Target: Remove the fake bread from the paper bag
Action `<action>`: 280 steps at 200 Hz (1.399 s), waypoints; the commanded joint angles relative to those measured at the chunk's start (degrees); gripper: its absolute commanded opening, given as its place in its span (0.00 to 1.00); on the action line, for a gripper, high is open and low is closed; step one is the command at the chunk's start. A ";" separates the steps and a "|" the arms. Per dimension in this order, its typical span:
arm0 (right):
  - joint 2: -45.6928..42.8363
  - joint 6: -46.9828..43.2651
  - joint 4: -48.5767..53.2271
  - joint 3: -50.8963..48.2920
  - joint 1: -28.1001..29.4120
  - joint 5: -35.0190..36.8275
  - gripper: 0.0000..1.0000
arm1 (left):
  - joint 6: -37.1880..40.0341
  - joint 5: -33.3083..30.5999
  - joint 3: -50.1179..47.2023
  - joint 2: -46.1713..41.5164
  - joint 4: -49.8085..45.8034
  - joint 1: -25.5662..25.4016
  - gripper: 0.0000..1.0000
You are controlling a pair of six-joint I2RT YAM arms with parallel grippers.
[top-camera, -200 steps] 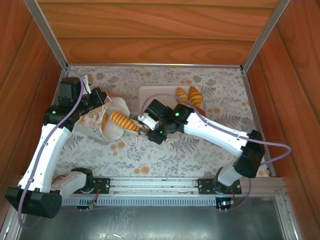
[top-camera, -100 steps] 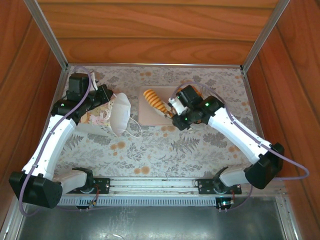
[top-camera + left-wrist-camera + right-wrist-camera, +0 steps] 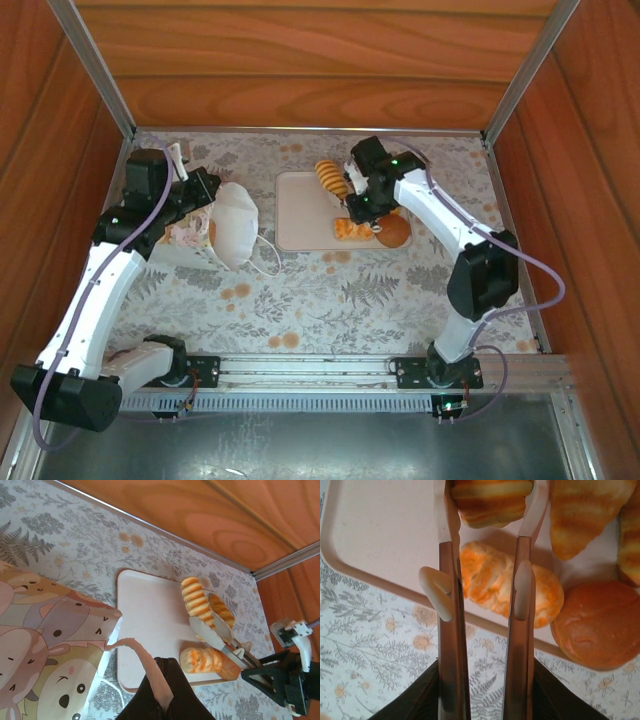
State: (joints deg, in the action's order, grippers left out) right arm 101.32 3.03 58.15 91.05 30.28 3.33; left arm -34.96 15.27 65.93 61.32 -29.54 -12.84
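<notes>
Well, my right gripper [image 3: 489, 490] is clamped around a ridged croissant [image 3: 330, 178], hanging just above the pink tray [image 3: 300, 215]; other fake bread [image 3: 392, 231] already lies there; my left gripper [image 3: 208, 198] seems pinched on the rim of the paper bag [image 3: 235, 225]; I can't see whether anything remains inside.

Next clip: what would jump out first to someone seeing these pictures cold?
The right gripper pinching a golden croissant over the pale pink tray at the far centre, with an orange roll and a brown bun at the tray's near right corner. Then, at the far left, the paper bag lying on its side, the left gripper at its rim.
</notes>
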 commanded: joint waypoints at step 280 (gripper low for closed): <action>18.78 1.60 3.37 19.98 -0.31 7.18 0.52 | -0.11 -0.06 -1.41 -1.46 1.22 -0.34 0.00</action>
State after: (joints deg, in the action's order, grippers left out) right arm 120.09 2.33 60.58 108.75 30.28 7.16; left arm -34.96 15.22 65.01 60.97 -29.52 -12.84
